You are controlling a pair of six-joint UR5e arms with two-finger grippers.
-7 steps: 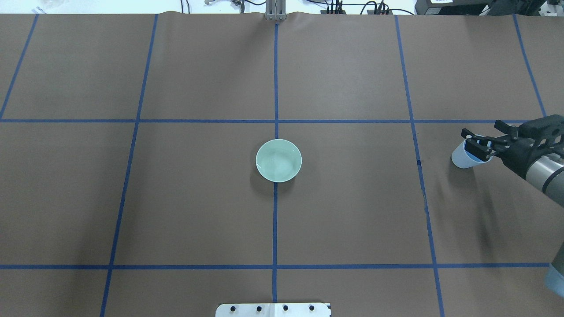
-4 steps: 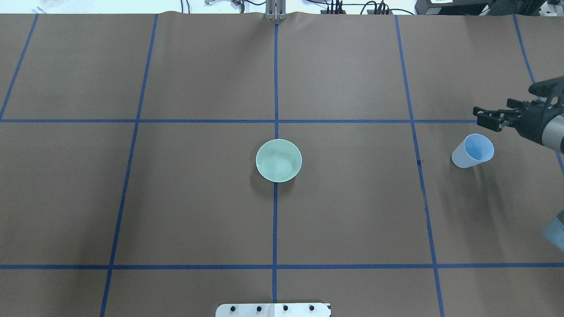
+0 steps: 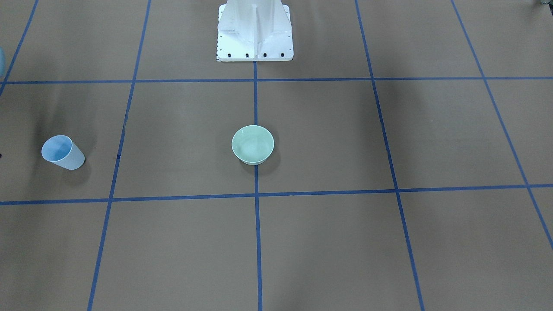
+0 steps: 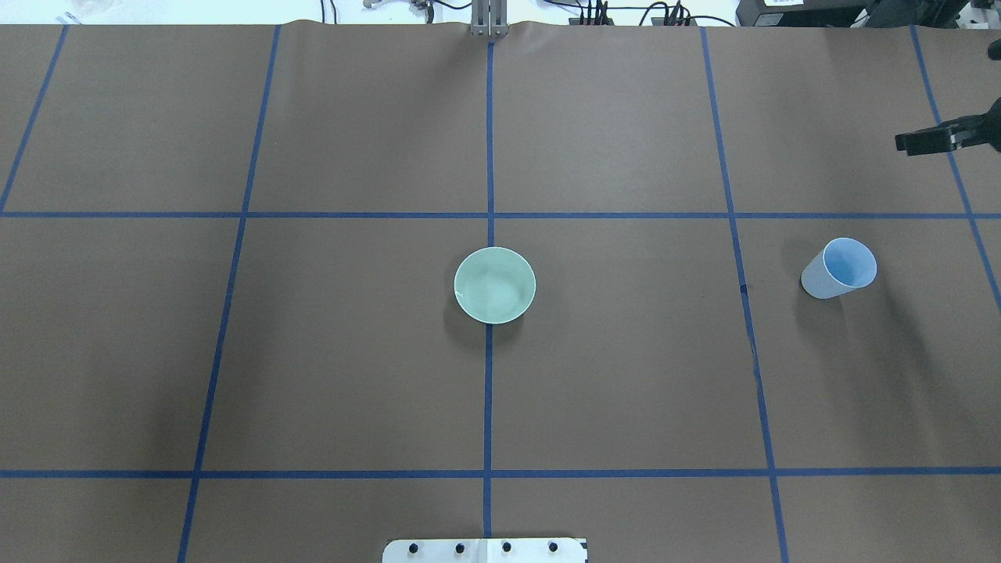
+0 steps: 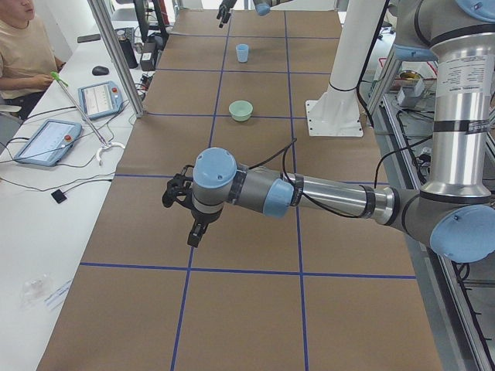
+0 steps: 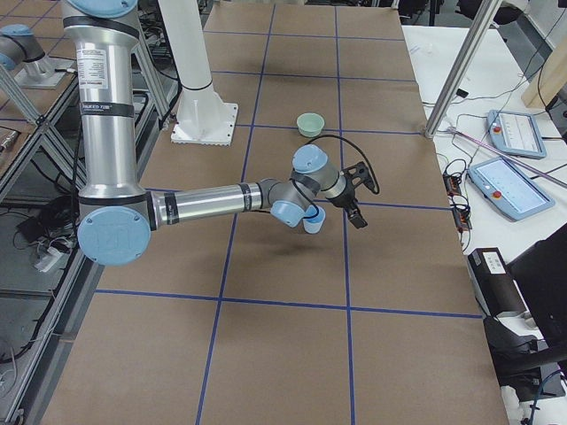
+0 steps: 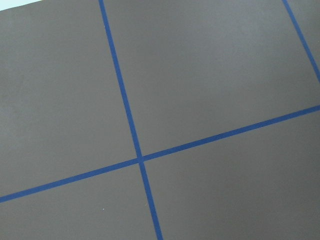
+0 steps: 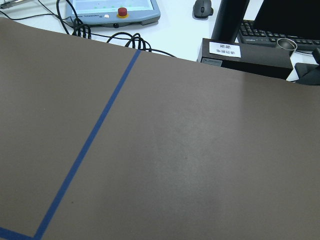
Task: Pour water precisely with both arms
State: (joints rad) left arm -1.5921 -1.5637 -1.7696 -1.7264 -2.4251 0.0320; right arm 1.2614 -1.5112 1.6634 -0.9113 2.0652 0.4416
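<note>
A pale green bowl (image 4: 495,285) stands at the table's middle, also in the front-facing view (image 3: 252,144). A light blue cup (image 4: 838,268) stands upright and alone to the right in the overhead view, to the left in the front-facing view (image 3: 62,152). My right gripper (image 4: 915,141) shows partly at the overhead view's right edge, beyond the cup and apart from it, open and empty; the exterior right view shows it raised beside the cup (image 6: 354,199). My left gripper (image 5: 187,220) shows only in the exterior left view, high over bare table, far from bowl and cup; I cannot tell whether it is open.
The white pedestal base (image 3: 255,34) stands at the robot's side of the table. Blue tape lines divide the brown cover. An operator (image 5: 23,46) sits at a side table with control tablets (image 5: 46,139). Cables and a keyboard lie past the far edge (image 8: 270,35).
The right gripper let go of the cup's rim and drew away toward the far right edge. The cup stayed standing in place. The bowl has not moved.
</note>
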